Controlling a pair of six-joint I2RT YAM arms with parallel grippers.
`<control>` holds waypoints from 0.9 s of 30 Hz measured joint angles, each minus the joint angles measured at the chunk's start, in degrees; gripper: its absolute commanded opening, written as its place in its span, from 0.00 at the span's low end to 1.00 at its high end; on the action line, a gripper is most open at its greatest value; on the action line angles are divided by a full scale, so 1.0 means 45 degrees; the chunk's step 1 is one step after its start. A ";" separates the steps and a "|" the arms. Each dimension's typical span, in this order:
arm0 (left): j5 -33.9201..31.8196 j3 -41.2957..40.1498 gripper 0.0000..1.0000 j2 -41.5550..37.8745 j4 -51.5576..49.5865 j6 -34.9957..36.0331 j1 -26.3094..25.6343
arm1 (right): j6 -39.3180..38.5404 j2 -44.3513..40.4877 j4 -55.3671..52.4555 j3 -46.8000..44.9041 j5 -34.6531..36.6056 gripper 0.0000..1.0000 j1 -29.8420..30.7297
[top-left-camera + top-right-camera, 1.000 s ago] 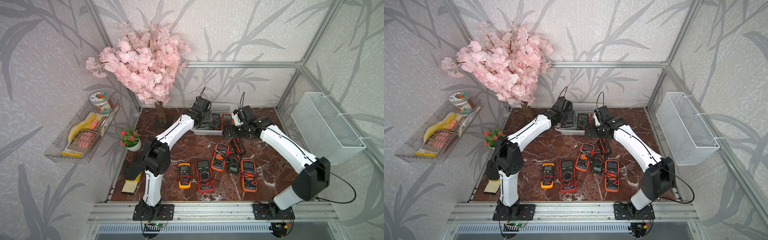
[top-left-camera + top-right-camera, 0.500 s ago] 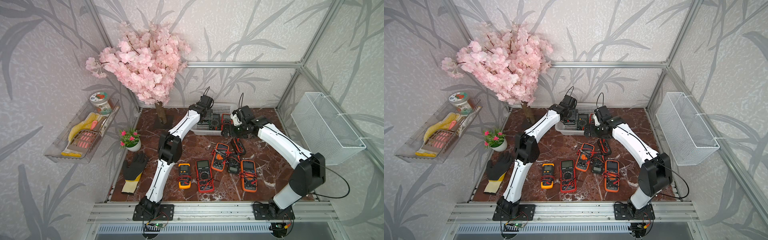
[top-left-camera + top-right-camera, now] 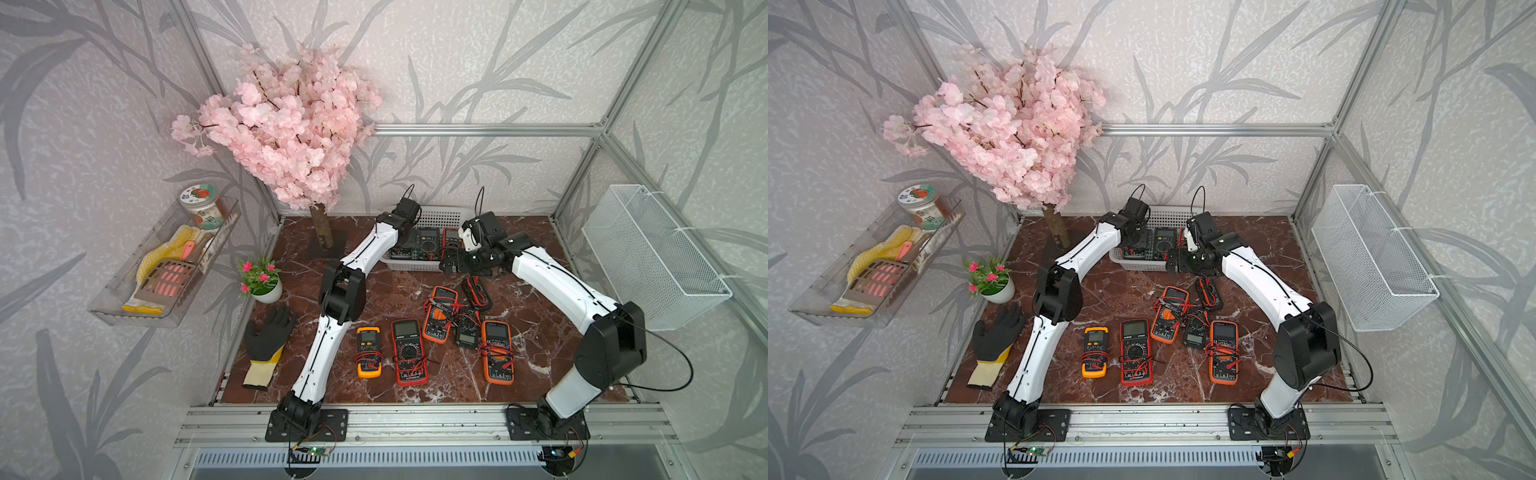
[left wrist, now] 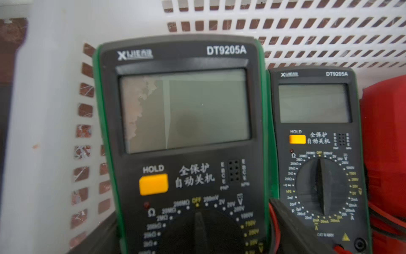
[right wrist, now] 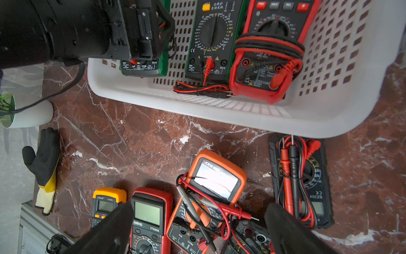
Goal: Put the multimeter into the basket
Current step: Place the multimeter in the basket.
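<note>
Green DT9205A multimeter (image 4: 182,110) in white perforated basket (image 5: 219,114) beside another DT9205A (image 4: 316,154), left jaws astride it, grip cannot be told, right jaws wide, empty, over ANENG meter (image 5: 151,215), VICTOR meter (image 5: 215,180)

Nearer green meter (image 4: 182,140), centre of the left wrist view: "DT9205A" at top right, "HOLD" above the yellow button, "全保护 自动关机" beside it, "OFF", "200mV", "2V", "20V" round the dial.
Second green meter (image 4: 316,154), right of it: "DT9205A", "HOLD", the same Chinese lines.
Yellow meter (image 5: 108,202), lower left of the right wrist view: "ANENG", "A830L".
Lower red meter (image 5: 151,217), beside it: "ANENG", "DT9205A".
Orange meter (image 5: 219,176), lower centre: "VICTOR", model number unclear.
Black meter (image 5: 318,198), lower right: "SZ308", upside down.
Upper red meter (image 5: 272,26), top right: "FUNC", "HOLD", "REL", "COM".
</note>
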 measured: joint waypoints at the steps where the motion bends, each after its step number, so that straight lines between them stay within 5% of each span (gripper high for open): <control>1: 0.0039 0.0000 0.97 0.0010 -0.0010 -0.0024 0.0000 | 0.0000 0.0000 0.0005 0.0000 0.0000 0.99 0.0000; 19: 0.0267 0.0019 1.00 -0.0194 0.0015 -0.0505 0.0015 | -0.0049 -0.0097 0.0000 -0.0321 0.0321 0.99 -0.0005; 27: 0.0321 -0.0738 1.00 -0.2302 0.0102 -0.1234 0.0010 | -0.0049 -0.0520 0.0015 -0.0733 0.0350 0.99 -0.0005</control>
